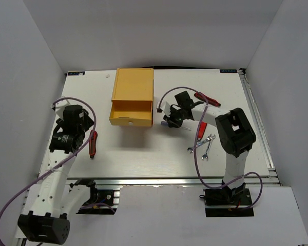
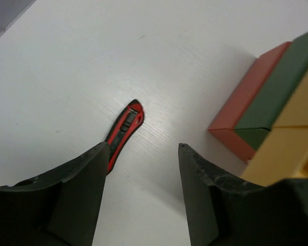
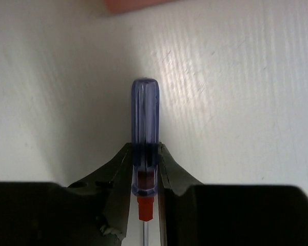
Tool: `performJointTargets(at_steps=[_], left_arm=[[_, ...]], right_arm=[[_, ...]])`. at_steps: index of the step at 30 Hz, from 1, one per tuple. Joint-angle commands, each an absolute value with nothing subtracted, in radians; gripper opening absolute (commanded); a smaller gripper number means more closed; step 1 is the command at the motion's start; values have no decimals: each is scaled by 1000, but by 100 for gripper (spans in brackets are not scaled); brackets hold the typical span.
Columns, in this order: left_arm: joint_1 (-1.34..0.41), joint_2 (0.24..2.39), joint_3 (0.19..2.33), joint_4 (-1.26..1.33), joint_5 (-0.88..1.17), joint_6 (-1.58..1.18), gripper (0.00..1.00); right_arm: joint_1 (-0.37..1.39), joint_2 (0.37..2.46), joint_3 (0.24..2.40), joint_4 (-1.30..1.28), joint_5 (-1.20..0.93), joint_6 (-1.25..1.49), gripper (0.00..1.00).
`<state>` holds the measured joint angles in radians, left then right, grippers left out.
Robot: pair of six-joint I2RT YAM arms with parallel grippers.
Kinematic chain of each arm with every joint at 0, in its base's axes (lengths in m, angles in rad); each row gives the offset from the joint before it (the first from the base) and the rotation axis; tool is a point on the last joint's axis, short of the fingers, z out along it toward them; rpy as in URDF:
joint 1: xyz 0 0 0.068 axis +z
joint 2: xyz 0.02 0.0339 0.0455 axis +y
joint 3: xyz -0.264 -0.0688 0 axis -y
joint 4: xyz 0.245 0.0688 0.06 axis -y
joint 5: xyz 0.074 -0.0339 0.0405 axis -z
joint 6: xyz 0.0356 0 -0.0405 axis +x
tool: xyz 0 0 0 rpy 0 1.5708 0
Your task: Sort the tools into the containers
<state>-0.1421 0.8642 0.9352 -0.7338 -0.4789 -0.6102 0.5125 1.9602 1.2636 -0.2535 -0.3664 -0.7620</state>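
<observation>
The flat white table (image 1: 164, 154) carries everything. At its far middle stands the small box chest (image 1: 133, 84). The top external view shows its yellow lid and its yellow top drawer (image 1: 131, 115), which is pulled out toward the arms. The left wrist view shows the green middle drawer (image 2: 282, 87) and the red-orange bottom drawer (image 2: 244, 100) stacked beneath it.

The left gripper (image 2: 141, 189) hangs over the left part of the table with its jaws spread wide and nothing between them. The red-handled, black-edged pocket tool (image 2: 126, 128) lies flat on the table just ahead of the left finger, which hides its near end. It is well apart from the chest.

The right gripper (image 3: 145, 161) sits just right of the pulled-out drawer. Its jaws are pressed in on the thin screwdriver with a clear blue handle (image 3: 145, 113), pinching the handle near its red collar. The rounded handle end sticks out past the fingertips, above the table.

Two little silver wrenches (image 1: 205, 146) lie touching each other on the table, close in front of the right arm. A second red-handled pocket tool (image 1: 206, 97) lies farther back, beside the right arm's forearm.
</observation>
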Motion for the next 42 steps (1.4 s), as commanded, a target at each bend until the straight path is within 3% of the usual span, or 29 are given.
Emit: performJointTargets(at_steps=[1, 4, 9, 14, 19, 21, 25, 31, 35, 36, 39, 42], left_arm=[[-6, 867, 893, -690, -272, -588, 66], [129, 884, 836, -651, -97, -577, 53], [179, 887, 755, -611, -45, -586, 39], [184, 879, 698, -586, -23, -580, 40], [184, 864, 669, -581, -35, -568, 60], [183, 851, 666, -578, -15, -568, 62], [184, 813, 640, -546, 55, -630, 62], [183, 720, 503, -485, 175, -813, 50], [183, 617, 466, -535, 183, -830, 50], [184, 603, 474, -563, 178, -815, 50], [183, 577, 477, -535, 192, -825, 55], [183, 600, 508, -534, 186, -812, 56]], right_arm=[[486, 1867, 1213, -271, -394, -784, 1], [471, 1734, 1193, -293, -451, -782, 0], [457, 1557, 1230, -362, -529, -795, 0], [457, 1416, 1305, -396, -610, -776, 0], [524, 1419, 1457, -397, -670, -678, 0], [581, 1433, 1489, -353, -672, -616, 0], [678, 1503, 1572, -290, -634, -572, 0], [813, 1666, 1745, -290, -586, -539, 0], [870, 1797, 1831, -241, -535, -482, 0], [876, 1831, 1848, -232, -520, -470, 2], [882, 1851, 1810, -252, -500, -524, 38], [879, 1853, 1892, -309, -483, -555, 64]])
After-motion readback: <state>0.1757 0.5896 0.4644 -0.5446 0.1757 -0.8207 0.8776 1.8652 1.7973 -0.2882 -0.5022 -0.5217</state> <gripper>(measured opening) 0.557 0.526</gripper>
